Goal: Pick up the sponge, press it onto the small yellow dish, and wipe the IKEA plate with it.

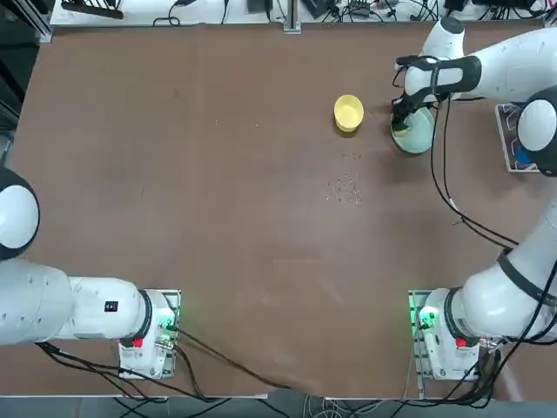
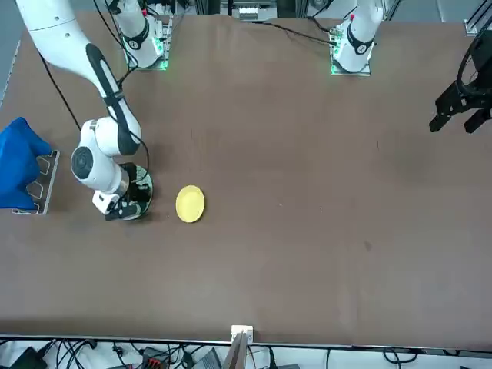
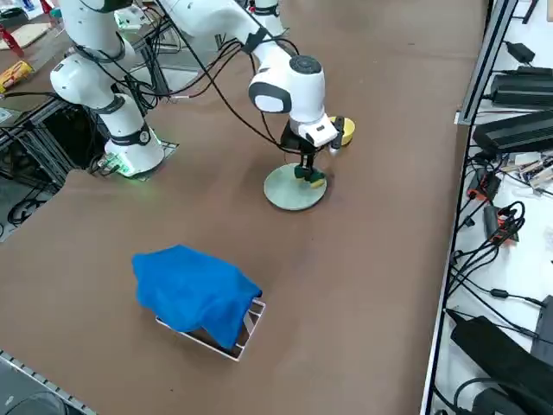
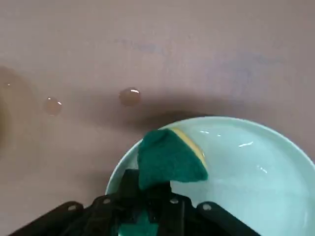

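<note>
The pale mint-green IKEA plate [image 1: 418, 136] lies at the far right of the table; it also shows as the plate [image 3: 289, 192] and the plate [image 4: 246, 172]. My right gripper [image 3: 305, 173] hangs over the plate's edge, shut on the sponge [image 4: 167, 160], whose dark green top and yellow foam edge show. The sponge [image 3: 309, 176] sits low over the plate's rim on the side toward the small yellow dish [image 1: 348, 112]. That dish [image 2: 189, 204] stands a short way from the plate, apart from gripper and sponge.
A blue cloth [image 3: 194, 290] is draped over a small rack near the table's right edge. A few water drops [image 4: 130, 96] lie on the brown table beside the plate. Cables and gear run along the table's far edge.
</note>
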Robot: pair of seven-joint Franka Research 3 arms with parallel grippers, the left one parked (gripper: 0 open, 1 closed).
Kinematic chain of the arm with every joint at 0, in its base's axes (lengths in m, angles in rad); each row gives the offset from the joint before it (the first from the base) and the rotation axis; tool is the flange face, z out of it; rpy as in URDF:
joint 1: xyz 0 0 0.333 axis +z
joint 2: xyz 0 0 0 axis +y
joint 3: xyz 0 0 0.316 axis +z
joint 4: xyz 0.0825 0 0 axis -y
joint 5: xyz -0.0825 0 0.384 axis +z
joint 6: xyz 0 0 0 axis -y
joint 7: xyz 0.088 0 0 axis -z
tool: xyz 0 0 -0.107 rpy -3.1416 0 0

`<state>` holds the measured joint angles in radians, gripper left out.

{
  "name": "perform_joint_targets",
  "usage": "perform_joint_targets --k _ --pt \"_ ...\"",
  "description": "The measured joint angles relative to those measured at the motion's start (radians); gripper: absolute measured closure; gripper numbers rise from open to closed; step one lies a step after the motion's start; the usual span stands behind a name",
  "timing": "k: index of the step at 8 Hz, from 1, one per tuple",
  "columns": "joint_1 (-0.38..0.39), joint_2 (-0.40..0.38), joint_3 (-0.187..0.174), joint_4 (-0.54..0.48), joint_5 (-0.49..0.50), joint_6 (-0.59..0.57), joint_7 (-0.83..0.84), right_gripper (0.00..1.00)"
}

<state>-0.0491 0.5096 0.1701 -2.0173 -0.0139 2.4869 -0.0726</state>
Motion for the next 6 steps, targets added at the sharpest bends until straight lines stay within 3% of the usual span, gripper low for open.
perform_joint_targets --k 6 --pt "-0.012 -0.109 0.012 -0.149 0.008 0.002 0.007 0.91"
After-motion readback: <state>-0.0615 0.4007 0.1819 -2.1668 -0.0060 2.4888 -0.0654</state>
